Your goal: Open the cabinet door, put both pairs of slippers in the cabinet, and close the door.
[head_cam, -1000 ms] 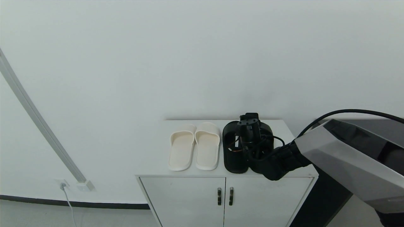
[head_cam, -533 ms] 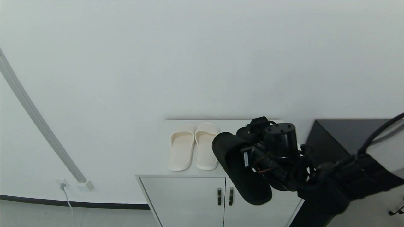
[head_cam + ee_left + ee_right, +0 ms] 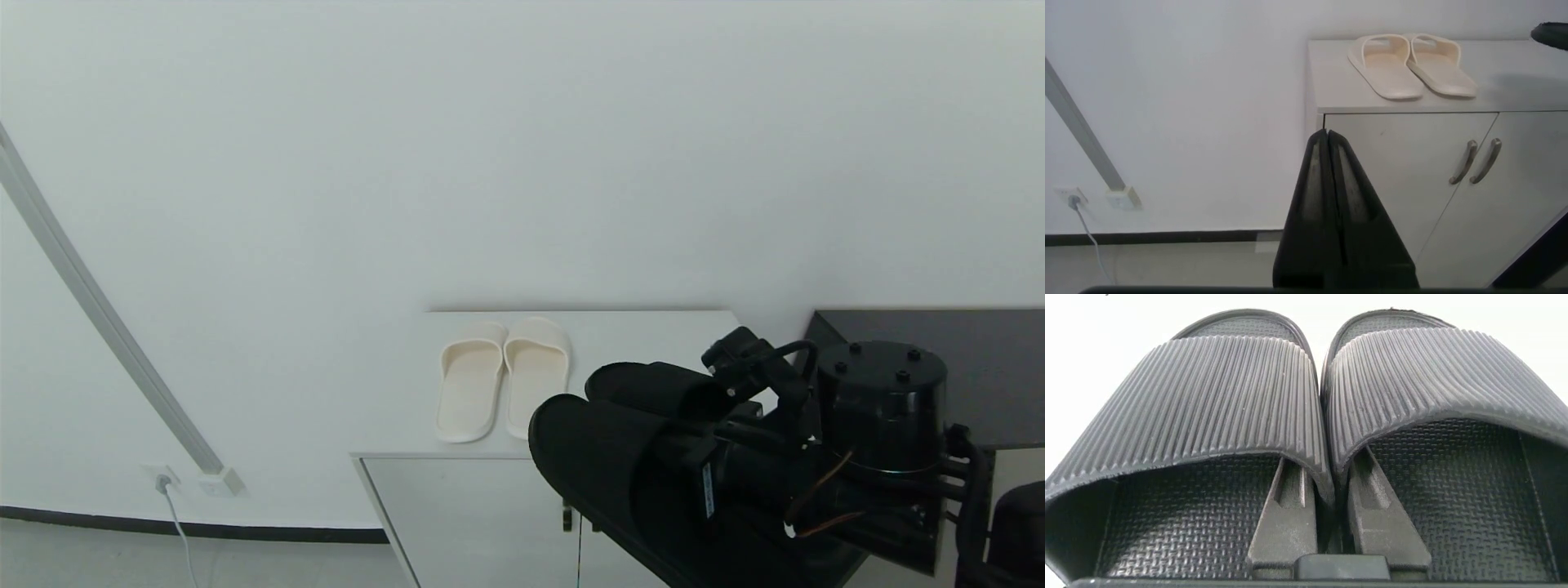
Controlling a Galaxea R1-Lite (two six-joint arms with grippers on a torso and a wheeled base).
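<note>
A white pair of slippers [image 3: 502, 380] lies side by side on top of the white cabinet [image 3: 620, 322], toes toward the wall. The cabinet's two doors [image 3: 1404, 175] are closed, their handles [image 3: 1476, 161] together at the middle. My right gripper [image 3: 1331, 527] is shut on the black pair of slippers [image 3: 620, 457], its fingers [image 3: 1286, 514] pinching the two inner strap walls together. The pair hangs in the air in front of the cabinet's right door, clear of the top. Off to the cabinet's left, my left gripper [image 3: 1327, 143] is shut with nothing in it.
A black unit [image 3: 922, 327] stands against the cabinet's right side. On the wall to the left are a slanted grey conduit [image 3: 82, 294] and a socket with a cable [image 3: 163, 478] near the floor. Left of the cabinet there is open floor.
My right gripper has lifted the black pair off the cabinet top and drawn it back, toward the camera. The white pair has not moved.
</note>
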